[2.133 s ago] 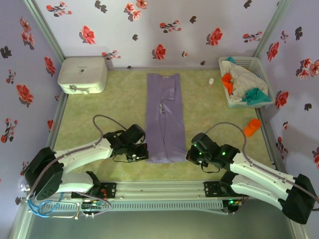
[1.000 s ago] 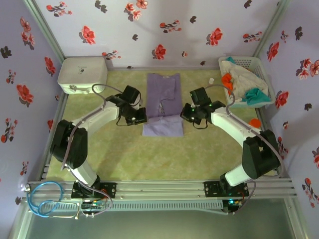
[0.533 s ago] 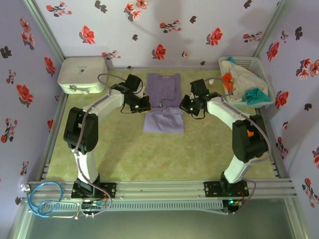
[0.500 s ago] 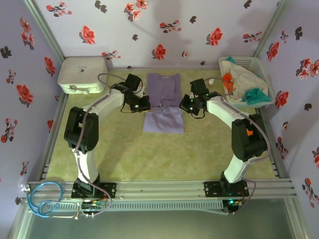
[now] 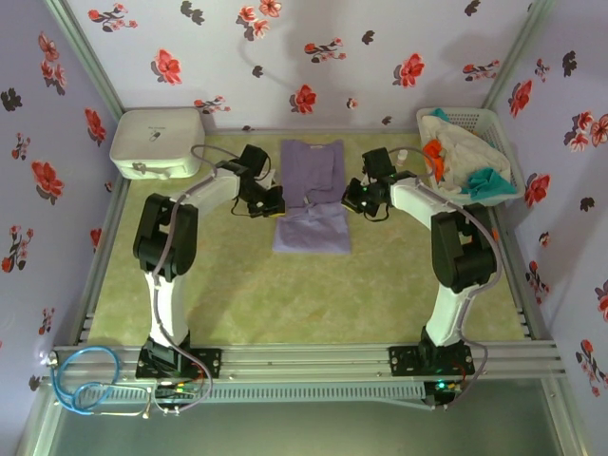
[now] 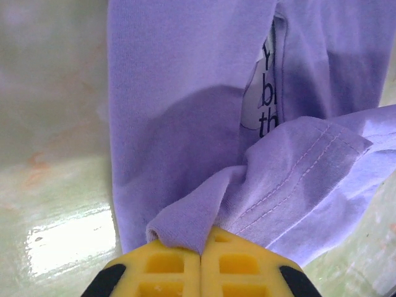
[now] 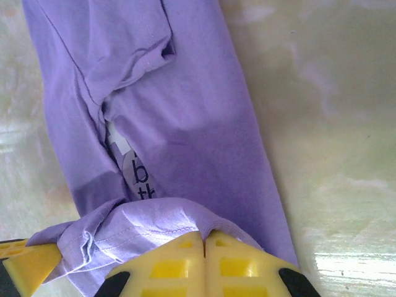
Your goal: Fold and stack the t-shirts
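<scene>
Floral lavender walls [image 5: 380,38] enclose a glossy, mottled yellow-green bench [image 5: 218,285]. The lavender t-shirt [image 5: 311,166] lies at the middle of the far edge, its long axis running near to far with the collar end farthest. Its near part is doubled over, the hem lifted onto the body. A white box [image 5: 157,141] fills the far left corner and a basket [image 5: 475,116] of orange, teal and off-white shirts [image 5: 465,152] the far right. The left gripper [image 6: 201,253] and right gripper [image 7: 204,247] each pinch a hem corner, fingers pressed together.
</scene>
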Available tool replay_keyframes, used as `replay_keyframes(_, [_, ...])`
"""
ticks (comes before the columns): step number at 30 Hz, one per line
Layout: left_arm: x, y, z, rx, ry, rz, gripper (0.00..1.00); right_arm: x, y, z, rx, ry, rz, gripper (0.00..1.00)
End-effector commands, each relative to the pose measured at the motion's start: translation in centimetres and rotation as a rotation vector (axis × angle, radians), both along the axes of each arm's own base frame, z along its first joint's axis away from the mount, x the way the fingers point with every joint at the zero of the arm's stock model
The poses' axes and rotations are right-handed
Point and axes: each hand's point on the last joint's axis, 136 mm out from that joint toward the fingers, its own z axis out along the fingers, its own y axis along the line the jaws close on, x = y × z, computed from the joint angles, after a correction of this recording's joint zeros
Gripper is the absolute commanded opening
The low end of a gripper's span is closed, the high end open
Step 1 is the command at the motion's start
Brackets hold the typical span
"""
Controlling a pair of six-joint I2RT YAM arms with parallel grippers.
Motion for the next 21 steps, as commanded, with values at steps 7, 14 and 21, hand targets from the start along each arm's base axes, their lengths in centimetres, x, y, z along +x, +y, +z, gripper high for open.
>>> replay_keyframes(7, [1.8,-0.3,-1.1,-0.014,-0.017,-0.034,0.06,1.8,0.1,-1.7,0.018,-0.002,0.009,0.0])
replay_keyframes(14, [2.4,0.2,-0.8,0.017,-0.034,-0.04,0.36,2.0,0.3,-2.2,0.035,-0.004,0.018,0.38])
replay_keyframes(21, [1.3,2.0,2.5,0.07,-0.097,-0.023,0.45,0.4,-0.8,0.4,0.019,-0.062,0.0,0.7])
